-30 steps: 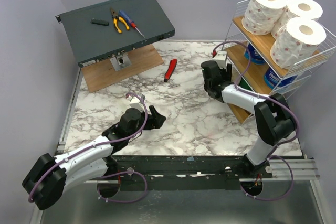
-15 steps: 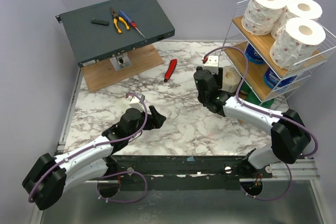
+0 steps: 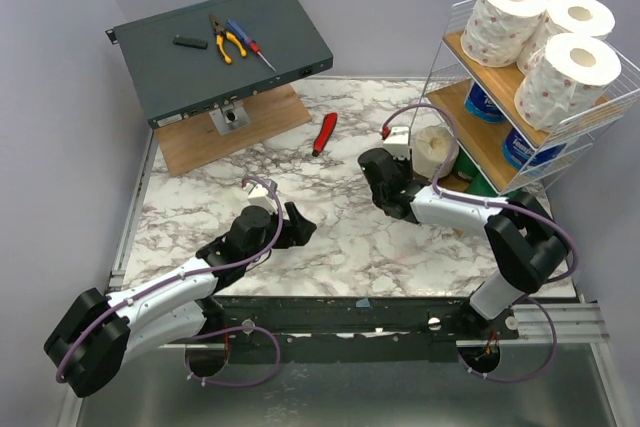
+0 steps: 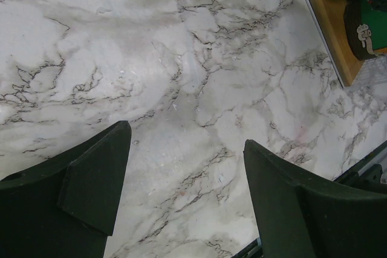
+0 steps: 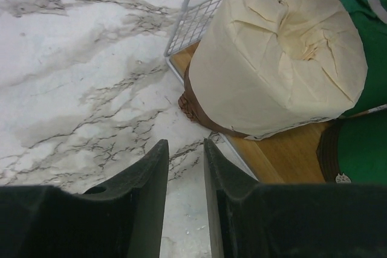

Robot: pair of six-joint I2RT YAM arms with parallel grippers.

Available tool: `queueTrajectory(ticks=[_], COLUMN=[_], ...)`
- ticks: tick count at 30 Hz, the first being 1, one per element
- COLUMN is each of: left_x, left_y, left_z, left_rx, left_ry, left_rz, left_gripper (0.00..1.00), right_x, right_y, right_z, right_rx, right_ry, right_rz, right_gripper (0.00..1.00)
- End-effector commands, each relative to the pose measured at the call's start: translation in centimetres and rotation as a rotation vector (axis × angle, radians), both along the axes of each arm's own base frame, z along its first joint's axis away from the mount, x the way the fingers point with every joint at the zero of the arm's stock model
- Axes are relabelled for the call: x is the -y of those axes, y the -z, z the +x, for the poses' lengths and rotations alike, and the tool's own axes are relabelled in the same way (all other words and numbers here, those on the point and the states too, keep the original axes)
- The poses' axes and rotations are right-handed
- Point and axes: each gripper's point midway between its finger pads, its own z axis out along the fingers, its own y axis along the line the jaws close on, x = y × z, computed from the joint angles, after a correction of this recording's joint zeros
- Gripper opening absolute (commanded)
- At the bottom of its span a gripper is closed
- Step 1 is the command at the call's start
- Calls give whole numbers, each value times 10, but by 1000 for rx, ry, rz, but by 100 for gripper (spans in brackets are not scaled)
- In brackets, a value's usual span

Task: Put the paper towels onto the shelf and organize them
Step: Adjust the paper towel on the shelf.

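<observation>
The shelf (image 3: pixel 602 115) stands at the right, a white wire rack with wooden tiers. Three white speckled paper towels (image 3: pixel 505 17) sit on its top tier, two blue ones (image 3: pixel 520 152) on the middle tier, and green ones (image 3: pixel 490 185) on the lowest. A cream roll (image 3: pixel 436 147) rests at the lowest tier's front corner; in the right wrist view the cream roll (image 5: pixel 272 58) overhangs the rim beside a green one (image 5: pixel 363 143). My right gripper (image 3: pixel 392 187) (image 5: pixel 186 149) is just left of it, narrowly open and empty. My left gripper (image 3: pixel 300 222) (image 4: pixel 187 143) is wide open over bare marble.
A dark grey metal box (image 3: pixel 220 52) with pliers (image 3: pixel 228 42) and a screwdriver lies at the back left on a wooden board (image 3: pixel 215 137). A red-handled tool (image 3: pixel 325 132) lies on the marble table (image 3: pixel 340 217) between box and shelf.
My right arm has drawn back left from the shelf, leaving the cream roll at the lowest tier's front corner. The left arm has not moved.
</observation>
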Motion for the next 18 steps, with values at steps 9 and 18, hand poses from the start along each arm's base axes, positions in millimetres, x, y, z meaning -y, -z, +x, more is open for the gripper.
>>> queueTrajectory(ticks=[9, 18], left_x=[2, 3], left_y=[-7, -6], left_z=[2, 2], left_rx=[18, 19], left_ry=[3, 14], left_rz=[-11, -7], left_gripper=[77, 77], right_x=[45, 72], right_y=[17, 24], right_z=[10, 25], right_rx=[-6, -15], right_ry=[169, 255], right_rz=[37, 35], right_gripper=[30, 29])
